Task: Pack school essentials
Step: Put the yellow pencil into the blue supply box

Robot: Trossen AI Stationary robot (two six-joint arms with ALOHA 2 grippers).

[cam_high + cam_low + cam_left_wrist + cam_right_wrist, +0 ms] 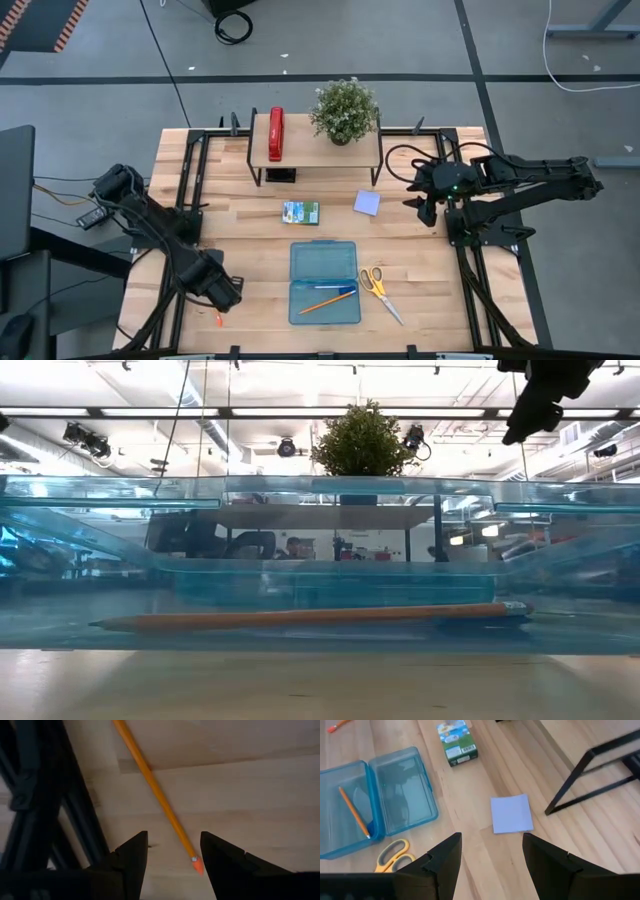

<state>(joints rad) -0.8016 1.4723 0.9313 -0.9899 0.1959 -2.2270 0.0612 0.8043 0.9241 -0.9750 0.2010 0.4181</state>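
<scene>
With 1 orange pencil (326, 301) already lying in the open blue case (324, 282), the left gripper (171, 862), jaws spread, straddles the 2nd pencil (156, 794) on the table's edge, while scissors (379, 290), packet (300, 212) and sticky-note pad (511, 814) remain unpacked beside the waiting, spread-jawed right gripper (491, 854).

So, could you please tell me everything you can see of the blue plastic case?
The blue plastic case is a see-through, hinged box lying fully open and flat on the wooden table, both shallow halves facing up. One orange pencil lies slanted in the half nearer the table's front edge; the other half looks empty. The scissors lie just beside it, apart.
</scene>
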